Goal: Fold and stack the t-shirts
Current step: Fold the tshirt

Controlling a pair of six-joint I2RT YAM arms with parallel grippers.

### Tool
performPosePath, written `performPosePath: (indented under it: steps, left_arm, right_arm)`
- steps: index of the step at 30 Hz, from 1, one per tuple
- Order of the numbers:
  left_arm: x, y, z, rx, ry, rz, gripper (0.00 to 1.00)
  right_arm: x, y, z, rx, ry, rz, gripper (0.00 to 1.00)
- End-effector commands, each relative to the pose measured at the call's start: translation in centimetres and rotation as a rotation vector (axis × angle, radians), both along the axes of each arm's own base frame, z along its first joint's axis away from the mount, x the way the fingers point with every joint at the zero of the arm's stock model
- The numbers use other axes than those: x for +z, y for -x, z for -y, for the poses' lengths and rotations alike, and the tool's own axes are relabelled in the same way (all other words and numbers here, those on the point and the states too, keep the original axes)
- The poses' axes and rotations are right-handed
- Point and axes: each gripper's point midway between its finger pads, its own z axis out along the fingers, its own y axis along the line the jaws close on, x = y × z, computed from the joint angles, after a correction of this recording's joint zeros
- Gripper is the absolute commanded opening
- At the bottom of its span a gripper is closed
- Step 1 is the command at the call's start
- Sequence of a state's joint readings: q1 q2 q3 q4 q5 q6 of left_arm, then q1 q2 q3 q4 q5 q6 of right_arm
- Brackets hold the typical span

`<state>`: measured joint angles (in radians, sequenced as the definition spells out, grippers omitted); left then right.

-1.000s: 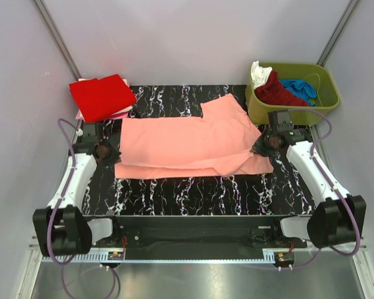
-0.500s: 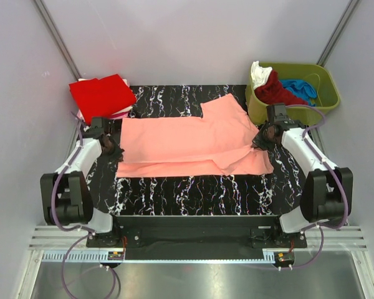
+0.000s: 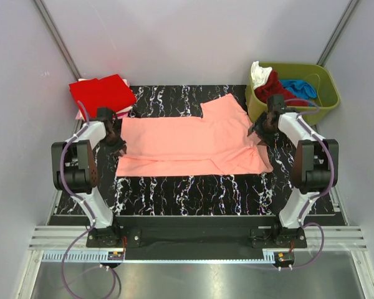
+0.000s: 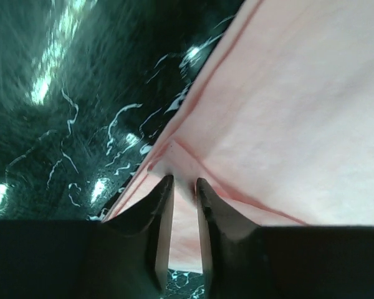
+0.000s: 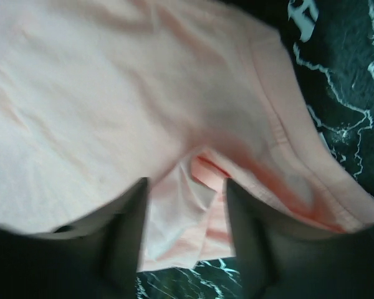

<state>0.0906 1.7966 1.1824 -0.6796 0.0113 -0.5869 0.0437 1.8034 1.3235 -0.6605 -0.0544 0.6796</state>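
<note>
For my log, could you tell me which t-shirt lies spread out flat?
The salmon-pink cloth t-shirt; the bright red one is folded, others are heaped in the olive-green tub.

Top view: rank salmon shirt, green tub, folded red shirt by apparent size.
1. salmon shirt, clearly largest.
2. green tub, slightly bigger than the next.
3. folded red shirt. This is a close call, as the tub's rim sits nearer the camera.
</note>
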Motion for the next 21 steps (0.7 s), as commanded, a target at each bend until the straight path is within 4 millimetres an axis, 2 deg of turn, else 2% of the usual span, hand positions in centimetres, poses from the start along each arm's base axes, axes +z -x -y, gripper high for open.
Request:
performPosePath:
  steps: [1,2,3,4,5,6,7,8,9,10,11,12,13,14,15,16,17,19,21]
  left_arm:
    - [4.0,-3.4,-0.9,-0.039,-0.034,0.104,0.29]
    - [5.7,-4.0,-1.1,-0.045,-0.040,0.123,0.37]
    - [7.0,-4.2,-1.2,-0.065,-0.050,0.147,0.44]
    - [8.5,-4.3,-1.3,-0.074,-0.056,0.162,0.51]
    - [9.6,-4.3,-1.3,-0.081,-0.063,0.178,0.58]
    - [11.4,-4.0,-1.8,-0.087,-0.100,0.216,0.66]
    - [12.5,-3.6,-1.8,-0.096,-0.104,0.237,0.68]
    - [14.7,-2.8,-1.7,-0.113,-0.119,0.296,0.69]
    - [15.7,-2.1,-1.6,-0.122,-0.124,0.323,0.70]
    - [16.5,-1.3,-1.5,-0.131,-0.127,0.351,0.70]
    - [17.7,0.6,-1.3,-0.149,-0.141,0.400,0.71]
    - [18.0,1.6,-0.7,-0.167,-0.125,0.426,0.72]
    - [16.8,3.2,-0.5,-0.178,-0.121,0.412,0.74]
    - [18.2,4.7,-0.3,-0.197,-0.138,0.474,0.74]
    - [18.1,5.7,-0.1,-0.208,-0.138,0.484,0.75]
    - [17.0,7.1,-0.1,-0.213,-0.140,0.466,0.75]
    - [17.9,8.2,0.1,-0.233,-0.155,0.509,0.76]
    - [17.3,9.7,0.1,-0.240,-0.168,0.505,0.77]
    - [18.2,10.7,0.4,-0.243,-0.170,0.569,0.79]
  right_arm:
    - [3.0,-3.1,1.5,-0.005,0.008,0.083,0.70]
    - [3.4,-3.1,1.1,0.022,-0.005,0.088,0.73]
    - [3.9,-3.2,2.4,-0.001,-0.004,0.094,0.74]
    - [5.3,-3.0,2.5,0.001,-0.001,0.126,0.74]
    - [6.0,-2.6,2.5,0.001,0.003,0.140,0.75]
    - [6.8,-2.4,2.5,-0.001,0.001,0.164,0.75]
    - [6.3,-1.2,2.4,-0.005,-0.004,0.152,0.75]
    - [8.3,-0.4,2.1,-0.004,-0.019,0.203,0.75]
    - [8.8,0.1,1.8,0.000,-0.034,0.228,0.74]
    - [7.4,1.8,1.3,0.014,-0.059,0.204,0.73]
    - [8.6,2.8,0.3,0.046,-0.110,0.246,0.73]
    - [8.6,3.1,-0.3,0.064,-0.139,0.274,0.70]
    - [6.7,4.8,-0.9,0.086,-0.166,0.242,0.68]
    - [7.0,5.6,-1.8,0.114,-0.212,0.264,0.67]
    - [5.4,6.6,-2.2,0.120,-0.230,0.244,0.63]
    - [4.9,7.1,-2.4,0.131,-0.240,0.242,0.60]
    - [4.2,7.4,-2.5,0.134,-0.241,0.228,0.58]
    - [2.5,8.2,-2.6,0.149,-0.244,0.194,0.51]
    - [1.4,8.2,-2.8,0.158,-0.256,0.168,0.49]
